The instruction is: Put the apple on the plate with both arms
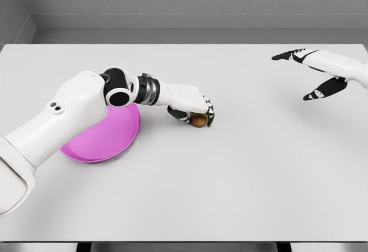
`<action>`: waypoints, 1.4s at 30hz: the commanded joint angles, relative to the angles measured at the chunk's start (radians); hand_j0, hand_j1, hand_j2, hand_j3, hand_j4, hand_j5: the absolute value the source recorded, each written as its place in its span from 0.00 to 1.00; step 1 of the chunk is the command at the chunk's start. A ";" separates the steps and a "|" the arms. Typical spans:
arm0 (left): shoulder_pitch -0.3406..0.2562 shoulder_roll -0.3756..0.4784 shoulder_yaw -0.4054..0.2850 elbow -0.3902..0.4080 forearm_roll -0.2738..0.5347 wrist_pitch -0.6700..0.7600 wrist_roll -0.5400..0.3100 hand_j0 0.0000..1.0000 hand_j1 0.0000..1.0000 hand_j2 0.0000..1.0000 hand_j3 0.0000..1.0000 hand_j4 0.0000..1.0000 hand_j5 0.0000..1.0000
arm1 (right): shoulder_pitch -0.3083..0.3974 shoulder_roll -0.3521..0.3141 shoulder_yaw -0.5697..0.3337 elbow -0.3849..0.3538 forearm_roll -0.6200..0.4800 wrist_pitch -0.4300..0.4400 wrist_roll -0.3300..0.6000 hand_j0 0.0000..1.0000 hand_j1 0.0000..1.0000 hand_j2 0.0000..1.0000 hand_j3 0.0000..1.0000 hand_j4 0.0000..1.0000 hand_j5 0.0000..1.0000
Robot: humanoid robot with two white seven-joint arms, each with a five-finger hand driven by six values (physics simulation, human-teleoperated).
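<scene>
A small reddish-yellow apple (199,121) lies on the white table, right of the pink plate. My left hand (194,112) reaches over the plate and its fingers curl down around the apple, covering most of it. The pink plate (109,141) sits at the left, partly hidden under my left forearm. My right hand (310,73) hovers far to the right near the table's back edge, with its fingers spread and nothing in it.
The white table (230,194) fills the view, with a grey wall behind it. Its front edge runs along the bottom of the picture.
</scene>
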 commanded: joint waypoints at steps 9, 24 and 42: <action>-0.026 0.012 0.004 -0.011 0.047 0.002 -0.002 0.46 0.46 0.46 0.46 0.46 0.46 | 0.000 -0.001 -0.001 0.000 -0.009 0.003 0.000 1.00 1.00 1.00 1.00 1.00 1.00; -0.038 0.309 0.036 -0.053 0.202 0.002 -0.002 0.39 0.39 0.39 0.39 0.39 0.39 | -0.002 -0.001 0.001 0.000 -0.007 0.003 0.000 1.00 1.00 1.00 1.00 1.00 1.00; 0.080 0.661 0.034 -0.462 0.336 0.002 0.000 0.40 0.40 0.40 0.40 0.40 0.40 | 0.002 -0.001 0.001 0.004 -0.005 0.003 0.000 1.00 1.00 1.00 1.00 1.00 1.00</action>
